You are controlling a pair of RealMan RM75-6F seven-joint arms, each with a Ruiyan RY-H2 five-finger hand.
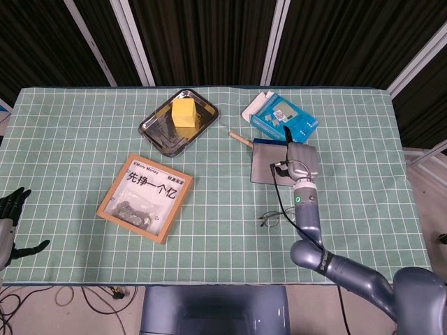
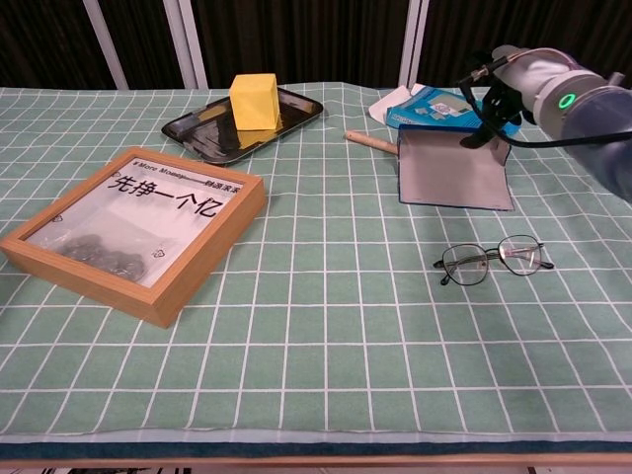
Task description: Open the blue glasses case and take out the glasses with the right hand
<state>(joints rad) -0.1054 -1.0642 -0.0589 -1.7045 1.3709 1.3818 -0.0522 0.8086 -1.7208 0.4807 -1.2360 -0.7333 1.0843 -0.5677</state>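
The blue glasses case (image 1: 267,164) (image 2: 454,176) stands open on the green cloth, its grey lining facing me. At its far right corner is my right hand (image 1: 301,159) (image 2: 515,79). The fingers show at the lid's top edge, but I cannot tell whether they hold the lid. The thin-rimmed glasses (image 1: 271,218) (image 2: 492,260) lie on the cloth in front of the case, apart from it and from the hand. My left hand (image 1: 8,222) hangs at the left edge of the head view with fingers spread and nothing in it.
A wooden frame (image 1: 145,197) (image 2: 128,227) with Chinese print lies at the left. Behind it a metal tray (image 1: 150,132) carries a yellow block (image 1: 184,112) (image 2: 254,101). A blue packet (image 1: 283,118) (image 2: 434,104) and a wooden stick (image 1: 242,139) (image 2: 368,142) lie just behind the case.
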